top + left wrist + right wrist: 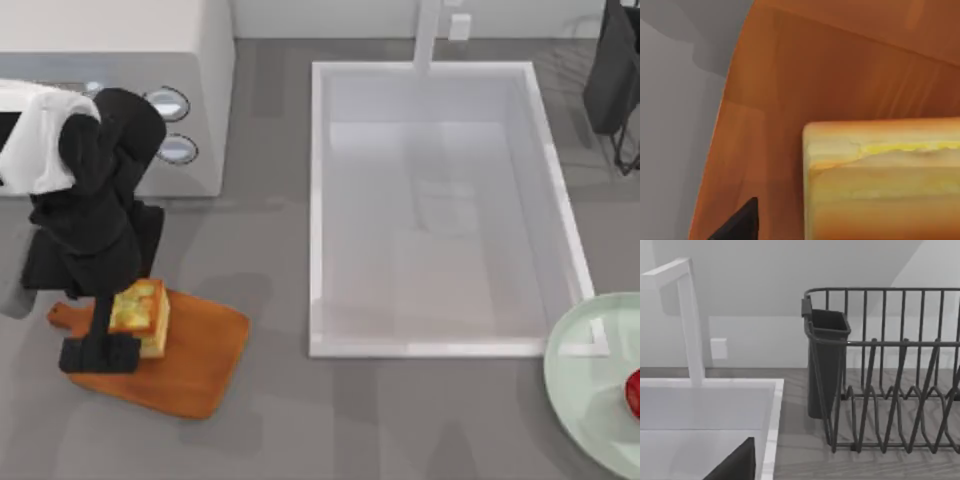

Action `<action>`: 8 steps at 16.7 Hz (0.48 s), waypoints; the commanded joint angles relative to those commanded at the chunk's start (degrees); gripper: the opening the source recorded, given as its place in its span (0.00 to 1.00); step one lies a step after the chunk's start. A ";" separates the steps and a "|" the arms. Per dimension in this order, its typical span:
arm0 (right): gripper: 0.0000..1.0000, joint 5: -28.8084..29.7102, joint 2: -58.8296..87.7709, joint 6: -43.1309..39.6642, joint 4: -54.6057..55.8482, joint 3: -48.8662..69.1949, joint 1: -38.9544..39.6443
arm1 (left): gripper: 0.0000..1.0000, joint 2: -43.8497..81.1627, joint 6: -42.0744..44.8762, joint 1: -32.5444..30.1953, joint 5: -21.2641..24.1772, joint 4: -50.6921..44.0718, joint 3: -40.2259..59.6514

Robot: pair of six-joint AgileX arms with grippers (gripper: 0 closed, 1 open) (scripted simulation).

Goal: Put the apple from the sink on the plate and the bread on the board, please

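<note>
The bread (140,312) stands on the wooden board (195,365) at the table's front left. My left gripper (100,352) is low over the board right beside the bread and is open. In the left wrist view, one of its fingers (740,222) stands a little apart from the bread (880,180) on the board (805,75). The red apple (634,393) lies on the mint-green plate (585,390) at the front right edge. The white sink (318,200) in the middle holds nothing. My right gripper (615,90) is parked in front of the dish rack, open.
A white microwave (150,90) with two knobs stands behind my left arm. The faucet (428,35) rises at the sink's far rim. A dark wire dish rack (890,380) with a cutlery cup (827,360) stands right of the sink (705,405).
</note>
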 joint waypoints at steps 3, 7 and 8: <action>1.00 0.00 0.00 0.00 0.00 0.00 0.00 | 1.00 -6.29 6.17 1.31 -0.12 3.67 -3.95; 1.00 0.00 0.00 0.00 0.00 0.00 0.00 | 1.00 -22.14 22.42 4.05 -0.06 11.01 -13.58; 1.00 0.00 0.00 0.00 0.00 0.00 0.00 | 1.00 -27.26 27.87 4.88 0.00 13.07 -16.63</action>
